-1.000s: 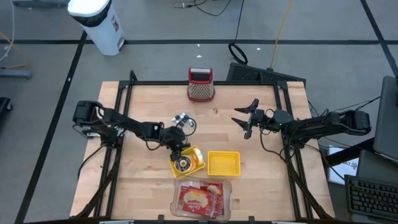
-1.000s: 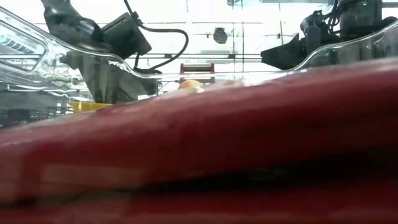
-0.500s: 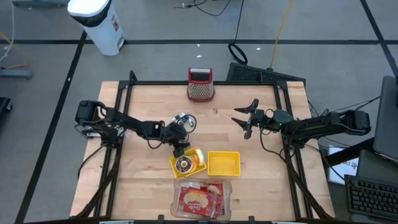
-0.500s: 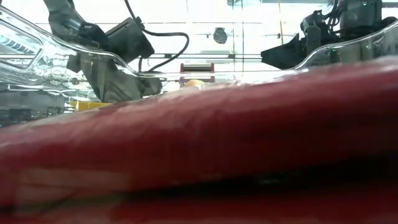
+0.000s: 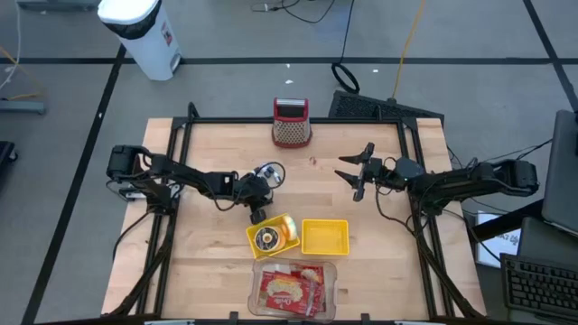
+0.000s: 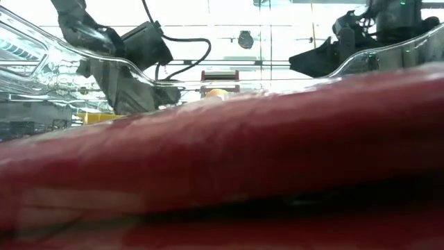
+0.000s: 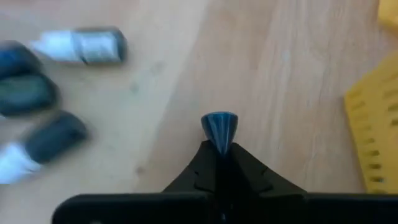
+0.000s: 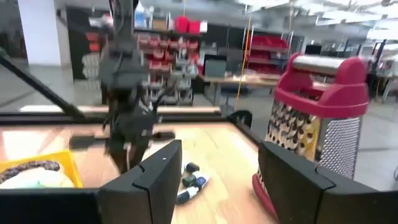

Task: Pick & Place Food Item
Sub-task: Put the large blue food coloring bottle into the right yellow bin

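I am hovering the left gripper (image 5: 259,204) near the middle of the wooden table (image 5: 217,262), its fingers pinched together on nothing, as the left wrist view shows only bare wood just past the closed tips. The food item, a round dark-ringed doughnut-like piece (image 5: 265,237), is sitting in the tilted yellow plastic basket (image 5: 285,224) just on the near side of that gripper, beside a second, empty yellow square tray (image 5: 325,236). I judge the placing as done or nearly so, so I am planning to lift clear without nudging the basket and without sweeping the small cluster of dark-and-white objects lying just to the far side. The right gripper (image 5: 358,174) is waiting right of centre with its fingers spread, near the red-topped metal grater (image 5: 291,124) at the far edge. A clear plastic tub of red packets (image 5: 292,289) is standing at the near edge.
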Controlling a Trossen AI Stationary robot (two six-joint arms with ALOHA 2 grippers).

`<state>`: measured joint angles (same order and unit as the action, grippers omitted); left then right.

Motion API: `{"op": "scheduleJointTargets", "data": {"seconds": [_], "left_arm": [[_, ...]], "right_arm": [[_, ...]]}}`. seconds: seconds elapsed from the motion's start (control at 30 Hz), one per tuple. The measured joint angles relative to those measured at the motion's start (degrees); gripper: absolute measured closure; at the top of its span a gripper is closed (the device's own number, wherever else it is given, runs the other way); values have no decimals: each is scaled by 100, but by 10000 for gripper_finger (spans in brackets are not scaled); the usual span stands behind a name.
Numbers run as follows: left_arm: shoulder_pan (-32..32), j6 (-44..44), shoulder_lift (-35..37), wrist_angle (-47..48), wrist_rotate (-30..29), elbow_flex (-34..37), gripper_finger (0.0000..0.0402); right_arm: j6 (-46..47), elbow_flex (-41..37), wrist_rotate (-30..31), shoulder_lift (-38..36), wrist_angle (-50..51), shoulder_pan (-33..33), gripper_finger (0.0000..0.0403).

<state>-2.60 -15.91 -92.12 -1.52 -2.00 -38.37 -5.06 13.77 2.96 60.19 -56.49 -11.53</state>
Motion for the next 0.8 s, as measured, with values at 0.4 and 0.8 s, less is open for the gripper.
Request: {"op": "scheduleJointTargets", "data": {"seconds": [0.4,0.8], "left_arm": [[-400,29,591,573,1393,-1298,369],[-478,-305,593,483,2318,-2059,368]], "right_arm": [[-2231,1785,-181,1259,1955,359,202],[-4215,2423,-103,2708,632,1198,202]]}}
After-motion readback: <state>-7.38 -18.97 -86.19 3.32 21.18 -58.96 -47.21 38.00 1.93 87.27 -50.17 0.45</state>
